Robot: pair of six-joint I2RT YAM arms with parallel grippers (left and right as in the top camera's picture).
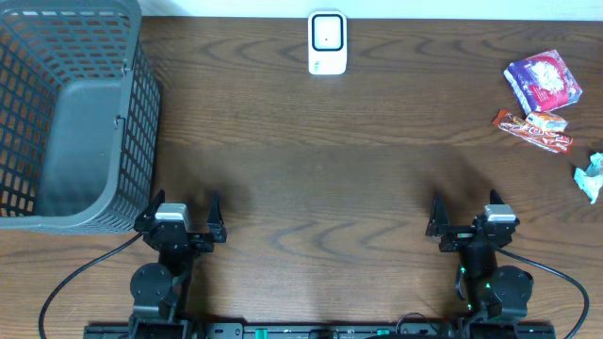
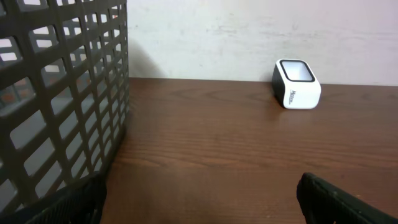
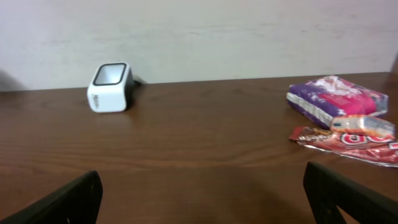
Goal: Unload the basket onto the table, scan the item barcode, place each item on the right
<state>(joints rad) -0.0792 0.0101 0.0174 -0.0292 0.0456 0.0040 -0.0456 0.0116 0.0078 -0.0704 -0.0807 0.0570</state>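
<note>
A white barcode scanner (image 1: 327, 42) stands upright at the back middle of the table; it shows in the left wrist view (image 2: 296, 84) and the right wrist view (image 3: 111, 87). Snack items lie at the far right: a purple packet (image 1: 544, 81) (image 3: 336, 99), a red wrapped bar (image 1: 534, 134) (image 3: 348, 140) and a small orange packet (image 1: 548, 121) (image 3: 364, 124) on top of it. My left gripper (image 1: 181, 215) (image 2: 199, 205) is open near the front edge, holding nothing. My right gripper (image 1: 471, 224) (image 3: 202, 199) is open too, also with nothing in it, well short of the items.
A dark grey mesh basket (image 1: 122, 122) (image 2: 56, 93) fills the back left corner, close to my left gripper. A crumpled white and teal wrapper (image 1: 591, 176) lies at the right edge. Bare brown wood (image 1: 320, 160) lies between the grippers and the scanner.
</note>
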